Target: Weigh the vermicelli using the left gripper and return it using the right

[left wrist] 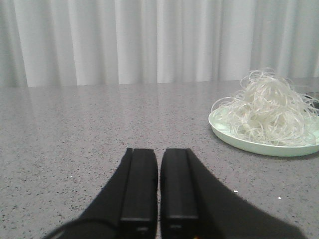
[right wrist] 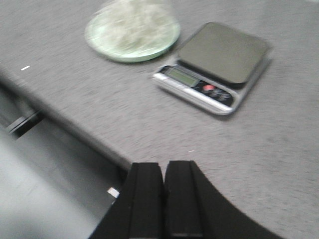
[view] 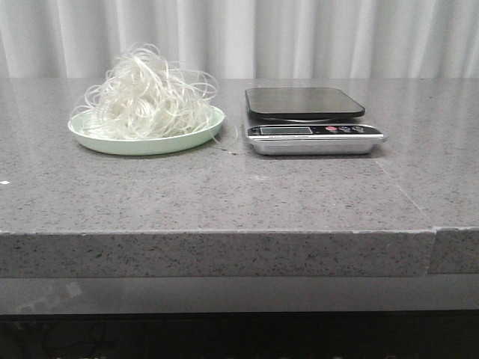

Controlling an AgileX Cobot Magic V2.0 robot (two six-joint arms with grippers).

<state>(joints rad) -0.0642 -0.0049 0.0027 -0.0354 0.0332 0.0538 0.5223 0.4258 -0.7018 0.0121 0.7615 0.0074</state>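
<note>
The vermicelli (view: 148, 93) is a fluffy heap of thin white curly strands on a pale green plate (view: 97, 138) at the back left of the grey table. It also shows in the left wrist view (left wrist: 266, 109) and, blurred, in the right wrist view (right wrist: 133, 22). A kitchen scale (view: 310, 120) with a dark platform stands to the right of the plate, nothing on it. My left gripper (left wrist: 159, 154) is shut and empty, low over the table, well short of the plate. My right gripper (right wrist: 163, 169) is shut and empty, over the table's front edge. Neither gripper shows in the front view.
The grey speckled table (view: 224, 194) has a seam at the front right. A white curtain (view: 239, 37) hangs behind it. Below the front edge, a dark gap shows in the right wrist view (right wrist: 50, 149).
</note>
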